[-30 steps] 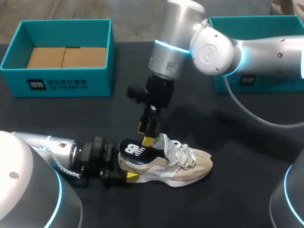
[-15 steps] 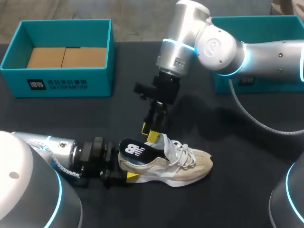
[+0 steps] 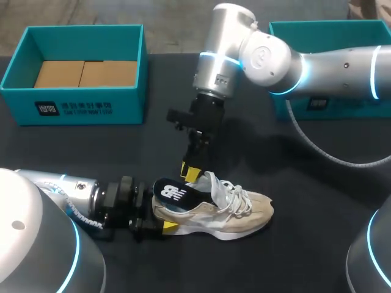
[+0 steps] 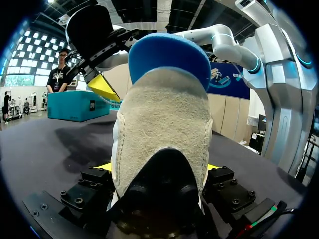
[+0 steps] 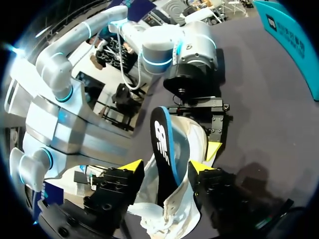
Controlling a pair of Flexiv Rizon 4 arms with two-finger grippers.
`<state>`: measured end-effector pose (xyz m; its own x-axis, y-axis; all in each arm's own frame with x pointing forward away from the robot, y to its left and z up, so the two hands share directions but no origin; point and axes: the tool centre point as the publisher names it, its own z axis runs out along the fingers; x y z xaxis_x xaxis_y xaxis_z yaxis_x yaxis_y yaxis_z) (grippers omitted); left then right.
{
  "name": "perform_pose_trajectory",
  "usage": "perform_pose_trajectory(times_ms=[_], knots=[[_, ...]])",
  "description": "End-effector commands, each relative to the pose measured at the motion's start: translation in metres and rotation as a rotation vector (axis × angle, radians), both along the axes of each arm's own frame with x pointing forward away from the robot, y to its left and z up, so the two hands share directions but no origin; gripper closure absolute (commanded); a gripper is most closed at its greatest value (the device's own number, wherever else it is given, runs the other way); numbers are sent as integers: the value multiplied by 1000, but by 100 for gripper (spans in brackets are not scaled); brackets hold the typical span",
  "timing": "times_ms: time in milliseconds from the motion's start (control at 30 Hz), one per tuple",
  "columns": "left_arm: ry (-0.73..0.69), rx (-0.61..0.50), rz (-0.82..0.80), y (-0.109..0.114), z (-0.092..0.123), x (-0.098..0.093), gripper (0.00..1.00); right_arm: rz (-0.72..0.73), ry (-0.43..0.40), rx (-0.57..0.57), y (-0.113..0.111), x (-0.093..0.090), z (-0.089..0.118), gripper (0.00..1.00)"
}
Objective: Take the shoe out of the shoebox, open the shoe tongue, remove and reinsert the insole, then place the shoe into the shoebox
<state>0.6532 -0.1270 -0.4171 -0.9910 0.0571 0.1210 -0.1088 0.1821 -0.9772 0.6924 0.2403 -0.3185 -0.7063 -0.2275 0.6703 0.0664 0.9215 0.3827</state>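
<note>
A beige shoe [image 3: 226,210] with white laces stands on its sole on the dark table. Its black insole [image 3: 174,194] sticks up out of the opening at the heel end. My left gripper [image 3: 160,215] comes in low from the left and is shut on the shoe's heel [image 4: 162,129], with a yellow tip on each side. My right gripper [image 3: 190,172] slants down over the insole. In the right wrist view the insole [image 5: 164,144] stands between the right gripper's [image 5: 167,167] fingers, which are open and narrowly apart from it.
A teal shoebox [image 3: 85,101] with cardboard inside stands at the back left. A second teal box [image 3: 342,108] sits at the back right, partly behind my right arm. Bare table lies in front of and to the right of the shoe.
The right arm turned a little, staying over the insole, and its fingers have drawn closer together. The left arm and shoe have not moved.
</note>
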Motion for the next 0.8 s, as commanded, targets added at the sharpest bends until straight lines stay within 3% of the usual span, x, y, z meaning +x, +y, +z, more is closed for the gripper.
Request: perform_pose_trajectory(times_ms=[33,800], knots=[[1,0,-1,1,-3,1,100,13,30,3,5,6,-8,50],[1,0,-1,1,-3,1,100,10,99,69,7,-20,-11,58]])
